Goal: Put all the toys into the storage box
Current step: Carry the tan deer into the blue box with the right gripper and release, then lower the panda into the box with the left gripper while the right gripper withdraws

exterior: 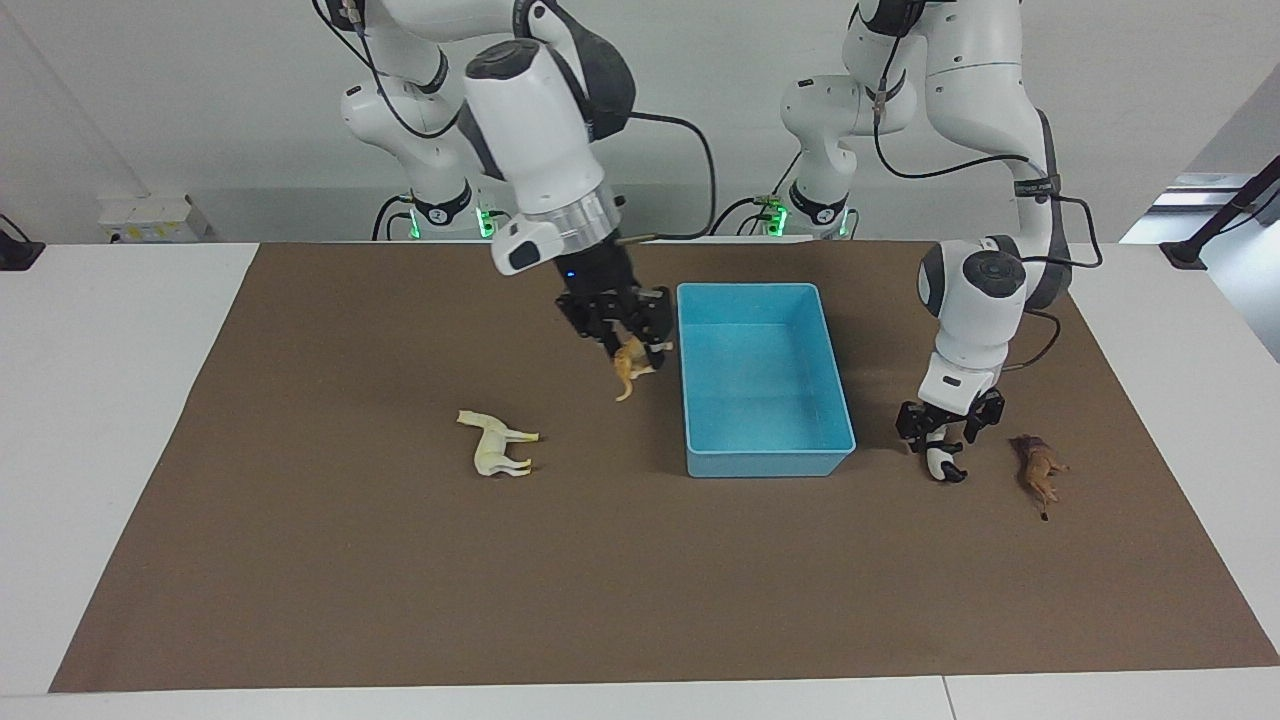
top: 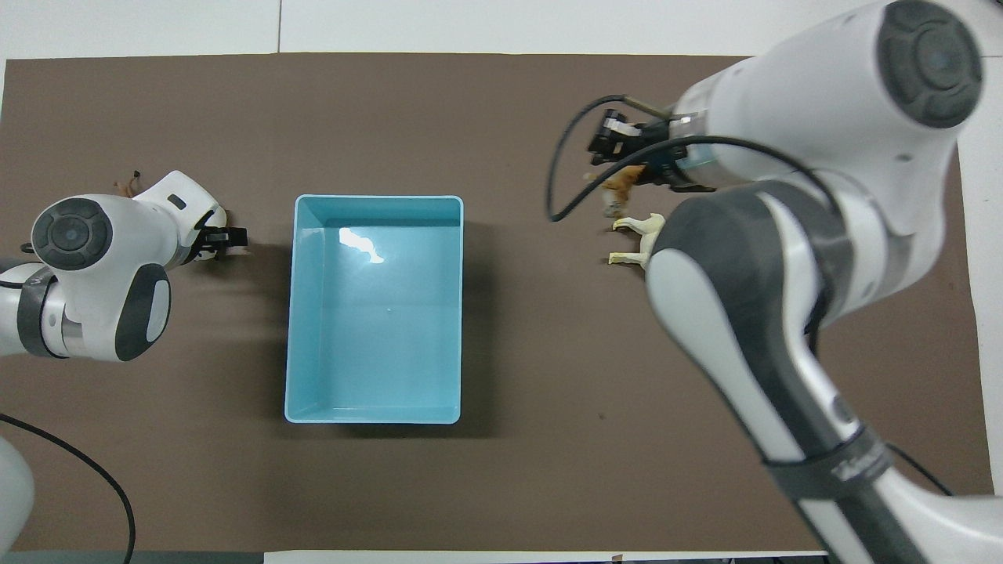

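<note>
The light blue storage box [exterior: 770, 465] stands empty in the middle of the brown mat; it also shows in the overhead view [top: 374, 200]. My right gripper [exterior: 632, 352] is shut on the orange tiger [exterior: 630, 368] and holds it in the air over the mat, beside the box toward the right arm's end; the overhead view shows this gripper [top: 624, 174] and the tiger [top: 621, 189] too. The cream-white horse [exterior: 497, 442] lies on the mat farther from the robots, partly hidden by the arm in the overhead view [top: 641, 229]. My left gripper [exterior: 945, 445] is low over the black-and-white panda [exterior: 942, 464]. The brown lion [exterior: 1038, 470] lies beside it.
The brown mat [exterior: 640, 590] covers most of the white table. The left arm's wrist hides the panda and most of the lion in the overhead view. Open mat lies on the side of the box away from the robots.
</note>
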### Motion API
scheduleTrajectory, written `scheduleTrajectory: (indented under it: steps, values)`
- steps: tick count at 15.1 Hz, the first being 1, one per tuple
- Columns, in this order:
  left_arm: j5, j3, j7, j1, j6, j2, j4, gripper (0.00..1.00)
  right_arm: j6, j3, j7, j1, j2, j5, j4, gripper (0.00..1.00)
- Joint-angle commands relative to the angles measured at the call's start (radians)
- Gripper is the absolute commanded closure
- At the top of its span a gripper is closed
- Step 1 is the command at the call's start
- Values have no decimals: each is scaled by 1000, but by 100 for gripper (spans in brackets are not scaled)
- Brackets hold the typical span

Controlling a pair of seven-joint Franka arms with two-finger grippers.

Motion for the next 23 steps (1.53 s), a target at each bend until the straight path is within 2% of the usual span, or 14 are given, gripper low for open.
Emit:
scheduleTrajectory:
  steps: [1, 2, 5, 7, 8, 9, 11, 13, 16, 19, 21, 23]
  values:
    - [-19, 1, 12, -3, 23, -4, -14, 86, 158, -6, 114, 89, 27, 15, -56, 100]
    - [-21, 1, -10, -6, 19, -6, -14, 100, 198, -6, 117, 109, 44, 15, -65, 100]
    - [-22, 1, -33, -8, 16, -6, -11, 100, 313, -5, 179, 161, 99, 40, -67, 100]
    - [-22, -1, -33, -5, 9, -7, -7, 100, 319, -5, 188, 195, 118, 41, -75, 100]
    - [-22, -2, -31, -2, -18, -9, 1, 100, 309, -5, 208, 196, 116, 40, -81, 13]
    - [-24, -5, -31, 1, -71, -16, 33, 100, 298, -5, 257, 209, 113, 41, -87, 0]
    - [-66, -9, -36, -11, -199, -27, 125, 100, 292, -6, 349, 222, 112, 40, -82, 0]
    - [-116, -12, -36, -32, -343, -38, 225, 100, 254, -9, 358, 219, 109, 40, -73, 0]
    - [-168, -33, -41, -48, -492, -71, 317, 100, 58, -38, 319, 161, 70, -7, -59, 0]
    - [-196, -79, -170, -88, -576, -137, 326, 100, -151, -40, 26, 37, 35, -113, -65, 0]
    - [-194, -91, -299, -172, -604, -154, 319, 100, -193, -43, -114, -26, 30, -118, -84, 0]
    - [-196, -93, -405, -253, -610, -173, 288, 100, -181, -43, -236, -101, 11, -147, -146, 0]
